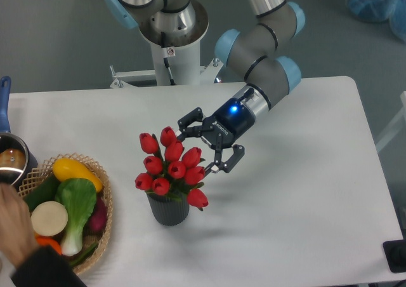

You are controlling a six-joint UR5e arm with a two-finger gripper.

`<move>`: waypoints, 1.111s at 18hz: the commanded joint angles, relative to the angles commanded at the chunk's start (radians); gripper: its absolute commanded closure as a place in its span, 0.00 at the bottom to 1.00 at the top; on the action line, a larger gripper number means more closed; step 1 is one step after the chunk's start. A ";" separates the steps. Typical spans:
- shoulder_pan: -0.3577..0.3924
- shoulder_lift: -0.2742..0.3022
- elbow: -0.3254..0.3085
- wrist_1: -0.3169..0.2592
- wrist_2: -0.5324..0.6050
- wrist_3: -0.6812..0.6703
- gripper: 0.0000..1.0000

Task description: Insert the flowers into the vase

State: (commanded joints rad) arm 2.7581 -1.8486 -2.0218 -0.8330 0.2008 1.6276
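Observation:
The flowers (170, 167), a bunch of red tulips with green leaves, stand in the vase (168, 211), a short dark grey ribbed cylinder left of the table's middle. Their heads lean slightly left and spill over the rim. My gripper (204, 142) hangs just up and to the right of the blooms, open, with its black fingers (188, 118) spread and the nearest blooms still between their tips. Its fingertips are still at the tulips. The stems are hidden inside the vase.
A wicker basket (104, 201) of colourful vegetables sits at the left edge, with a person's hand (14, 226) reaching over it. A metal pot (11, 163) with a blue handle stands at the far left. My arm's base (171, 39) is behind the table.

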 joint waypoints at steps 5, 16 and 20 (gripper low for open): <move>0.044 0.075 0.040 0.000 0.245 -0.101 0.00; 0.071 0.164 0.212 -0.060 0.882 -0.115 0.00; 0.086 0.192 0.230 -0.129 0.986 0.009 0.00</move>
State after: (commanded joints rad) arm 2.8439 -1.6568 -1.7917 -0.9616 1.1872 1.6361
